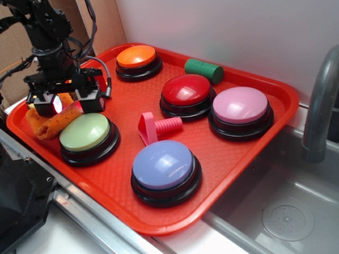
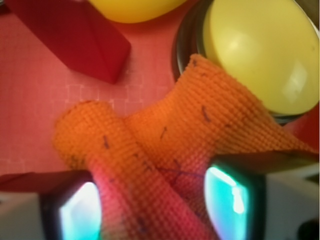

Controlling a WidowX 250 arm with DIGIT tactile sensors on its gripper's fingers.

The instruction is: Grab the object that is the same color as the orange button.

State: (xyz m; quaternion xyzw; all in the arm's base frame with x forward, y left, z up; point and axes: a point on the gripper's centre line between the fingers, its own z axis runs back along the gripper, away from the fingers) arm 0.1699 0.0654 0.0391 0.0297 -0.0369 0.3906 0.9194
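Pincer point(image 1: 64, 101) fingers sit on both sides of a raised fold of the orange cloth point(image 2: 165, 150), grasping it because it matches the orange button point(image 1: 139, 57), at the tray's point(image 1: 222, 174) left corner beside the yellow-green button point(image 1: 86, 131).

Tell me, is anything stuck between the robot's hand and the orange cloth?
No. The hand is right over the orange cloth, with a fold of it between its two fingers. The green-yellow button sits right beside the cloth, not in the way.
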